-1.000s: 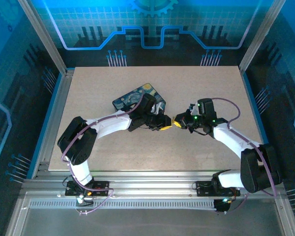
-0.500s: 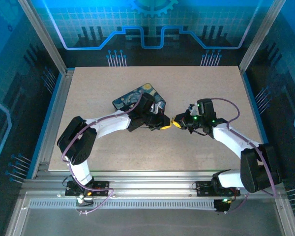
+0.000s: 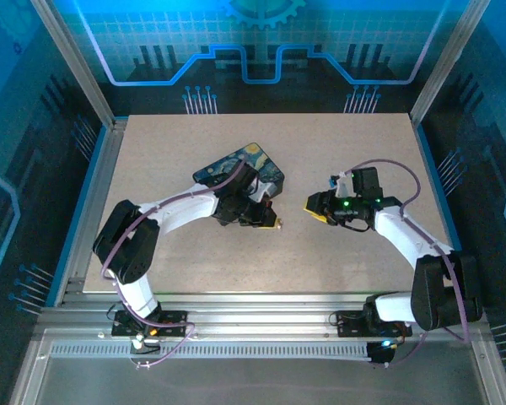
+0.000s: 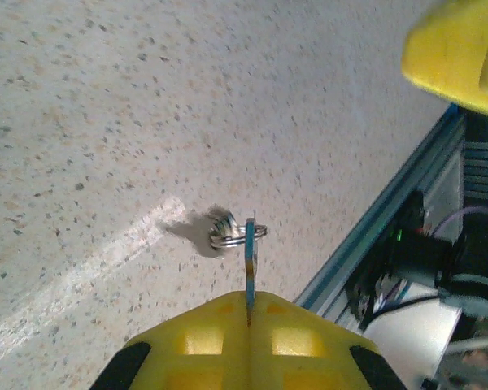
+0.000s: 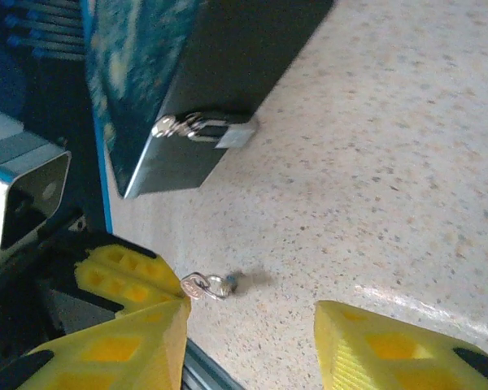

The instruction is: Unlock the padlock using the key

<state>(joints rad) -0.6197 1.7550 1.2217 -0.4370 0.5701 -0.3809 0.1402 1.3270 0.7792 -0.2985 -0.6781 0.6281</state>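
Padlock [image 5: 220, 130] on box [image 5: 252, 57] front; key [image 4: 250, 260] apparently in left gripper [image 4: 250, 305].

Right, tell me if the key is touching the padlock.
Apart. The right wrist view shows bare table between the key and the padlock hanging on the box.

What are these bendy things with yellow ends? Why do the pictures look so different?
They are two robot arms at a table. One picture looks down from above; the other two come from cameras on each wrist, showing the yellow fingers close up. On the table lies a dark box painted with a night sky, with a tiny silver padlock on its edge. The left pincer is pinched shut on a small key with a ring. The right pincer is open, holding nothing.
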